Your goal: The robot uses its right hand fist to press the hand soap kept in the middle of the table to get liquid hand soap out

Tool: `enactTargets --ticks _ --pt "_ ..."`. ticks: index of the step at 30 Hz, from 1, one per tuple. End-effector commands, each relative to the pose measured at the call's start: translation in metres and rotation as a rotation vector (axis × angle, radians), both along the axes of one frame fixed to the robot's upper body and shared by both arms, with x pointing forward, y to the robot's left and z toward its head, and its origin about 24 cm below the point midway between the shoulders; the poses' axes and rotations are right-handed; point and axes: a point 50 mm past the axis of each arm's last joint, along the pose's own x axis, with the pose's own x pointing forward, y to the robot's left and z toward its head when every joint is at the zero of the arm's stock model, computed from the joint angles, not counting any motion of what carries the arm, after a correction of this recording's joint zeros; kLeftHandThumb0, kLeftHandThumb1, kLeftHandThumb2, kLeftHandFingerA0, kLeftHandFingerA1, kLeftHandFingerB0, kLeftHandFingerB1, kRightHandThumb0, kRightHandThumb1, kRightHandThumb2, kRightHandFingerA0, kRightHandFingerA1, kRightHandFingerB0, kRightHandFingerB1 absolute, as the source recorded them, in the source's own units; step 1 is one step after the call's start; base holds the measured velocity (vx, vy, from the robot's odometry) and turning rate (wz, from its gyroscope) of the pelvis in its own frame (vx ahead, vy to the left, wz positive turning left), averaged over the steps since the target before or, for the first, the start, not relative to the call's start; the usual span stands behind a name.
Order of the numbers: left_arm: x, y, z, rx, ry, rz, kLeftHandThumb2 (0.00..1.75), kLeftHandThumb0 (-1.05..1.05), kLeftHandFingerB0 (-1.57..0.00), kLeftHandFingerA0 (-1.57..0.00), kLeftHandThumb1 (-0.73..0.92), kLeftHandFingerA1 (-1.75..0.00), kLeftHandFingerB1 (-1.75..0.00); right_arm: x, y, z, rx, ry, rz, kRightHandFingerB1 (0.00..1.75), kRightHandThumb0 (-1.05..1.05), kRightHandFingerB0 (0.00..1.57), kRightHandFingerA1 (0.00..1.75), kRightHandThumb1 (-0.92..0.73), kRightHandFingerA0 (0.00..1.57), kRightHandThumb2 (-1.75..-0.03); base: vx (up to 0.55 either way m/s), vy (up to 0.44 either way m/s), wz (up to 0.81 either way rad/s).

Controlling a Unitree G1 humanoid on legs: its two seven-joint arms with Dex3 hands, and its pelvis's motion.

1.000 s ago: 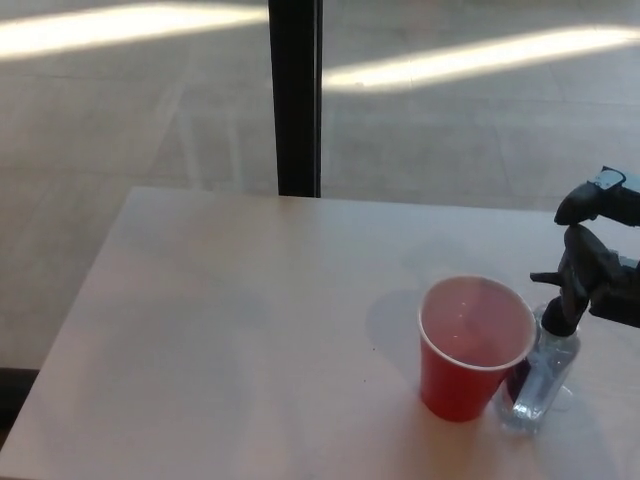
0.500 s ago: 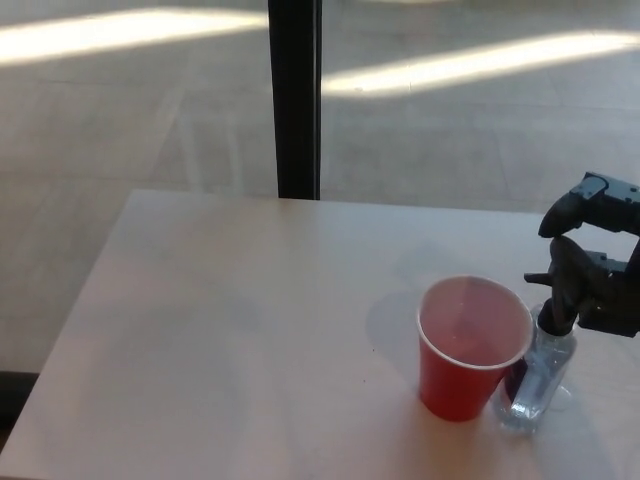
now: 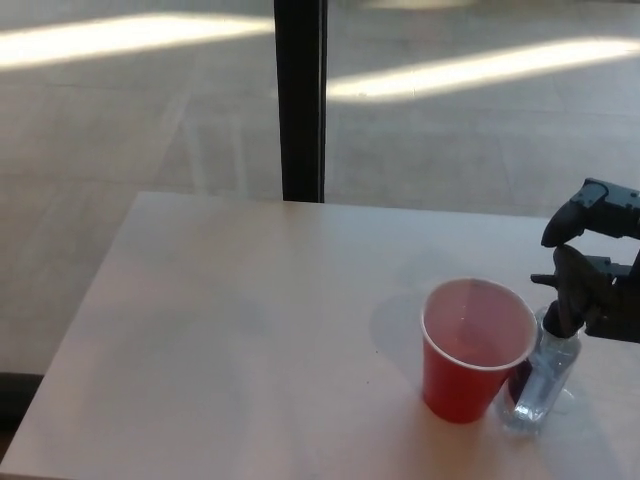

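Right at the edge of the picture, the robot's black right hand (image 3: 595, 270) sits over the black pump on top of the soap bottle (image 3: 540, 385), and I cannot tell if its fingers are curled into a fist. That clear soap bottle stands near the right side of the table, just beside a red cup (image 3: 470, 350). Behind the table a dark post (image 3: 300, 100) goes up from the grey floor (image 3: 130, 130).
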Motion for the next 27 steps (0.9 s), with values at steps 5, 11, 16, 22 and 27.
enactTargets --ticks 5,11,16,22,27 --pt "0.001 0.006 0.005 0.028 0.007 -0.008 0.63 -0.51 -0.59 -0.76 0.77 -0.6 -0.51 -0.016 -0.006 -0.069 0.024 0.342 -0.053 1.68 -0.26 0.59 1.75 -0.66 0.96 -1.08 0.0 0.0 0.0" --pt "0.002 0.005 0.005 0.026 0.015 -0.005 0.63 -0.51 -0.59 -0.73 0.78 -0.58 -0.51 -0.024 -0.004 -0.081 0.001 0.372 -0.027 1.69 -0.28 0.61 1.75 -0.61 0.96 -1.13 0.0 0.0 0.0" --pt "0.002 0.005 0.005 0.022 0.008 -0.007 0.63 -0.52 -0.59 -0.72 0.78 -0.59 -0.52 -0.027 -0.008 -0.085 -0.016 0.389 -0.03 1.61 -0.27 0.67 1.75 -0.58 0.98 -1.18 0.0 0.0 0.0" --pt "0.002 0.005 0.005 0.026 0.008 -0.008 0.63 -0.51 -0.58 -0.75 0.79 -0.61 -0.51 -0.03 -0.017 -0.089 -0.049 0.427 -0.032 1.51 -0.28 0.72 1.75 -0.65 1.0 -1.09 0.0 0.0 0.0" --pt "0.004 0.006 0.006 0.015 -0.017 0.01 0.63 -0.5 -0.54 -0.69 0.79 -0.6 -0.51 -0.032 -0.018 -0.093 -0.114 0.46 0.0 1.56 -0.28 0.72 1.75 -0.6 0.99 -1.14 0.0 0.0 0.0"
